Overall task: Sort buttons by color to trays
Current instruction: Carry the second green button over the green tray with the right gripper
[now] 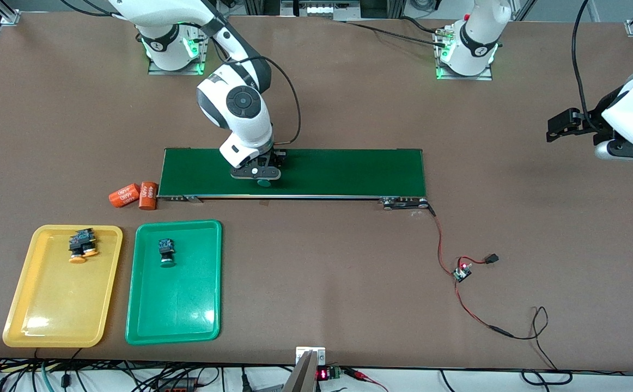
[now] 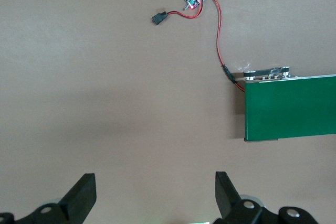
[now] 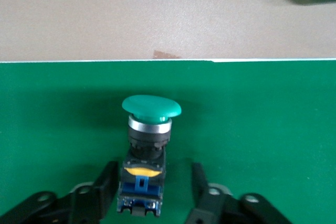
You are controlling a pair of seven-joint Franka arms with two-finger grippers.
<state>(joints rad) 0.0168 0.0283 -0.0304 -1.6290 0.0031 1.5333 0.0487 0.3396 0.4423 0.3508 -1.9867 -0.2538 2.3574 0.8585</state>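
My right gripper (image 1: pixel 257 175) is down on the conveyor belt (image 1: pixel 349 173), toward the right arm's end of it. Fingers (image 3: pixel 100 190) sit apart, one on each side of a green-capped button (image 3: pixel 149 129) lying on the belt, body between them; gap visible on both sides, not clamped. The cap points toward the belt's front-camera edge.

My left gripper (image 2: pixel 155 192) waits up over bare table (image 1: pixel 512 228) at the left arm's end, jaws wide apart, nothing between them.

The yellow tray (image 1: pixel 28 321) holds two orange-capped buttons (image 1: pixel 82 246), touching each other. The green tray (image 1: pixel 147 326) just beside it holds one green-capped button (image 1: pixel 166 252).

Two orange cylinders (image 1: pixel 134 195) lie off the belt's end, between the belt and the yellow tray. A small circuit board (image 1: pixel 462 271) with red wire runs from the belt's other end.
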